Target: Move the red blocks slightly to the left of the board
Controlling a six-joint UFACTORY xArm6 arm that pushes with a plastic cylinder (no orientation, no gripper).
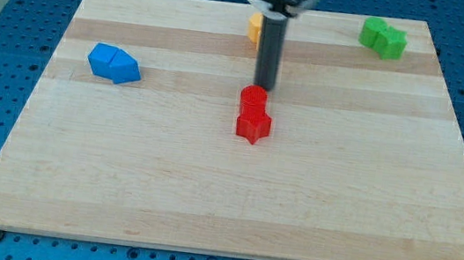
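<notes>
Two red blocks sit together near the board's middle: a red cylinder point(254, 99) and, touching it on the view's bottom side, a red star-shaped block point(253, 126). My tip point(265, 86) is just above the red cylinder toward the view's top, slightly to its right, touching or nearly touching it. The dark rod rises from there to the view's top edge.
A blue block point(114, 63) lies at the view's left. A green block point(383, 37) lies at the top right. A yellow-orange block point(254, 27) sits near the top middle, partly hidden behind the rod. The wooden board point(118, 187) rests on a blue perforated table.
</notes>
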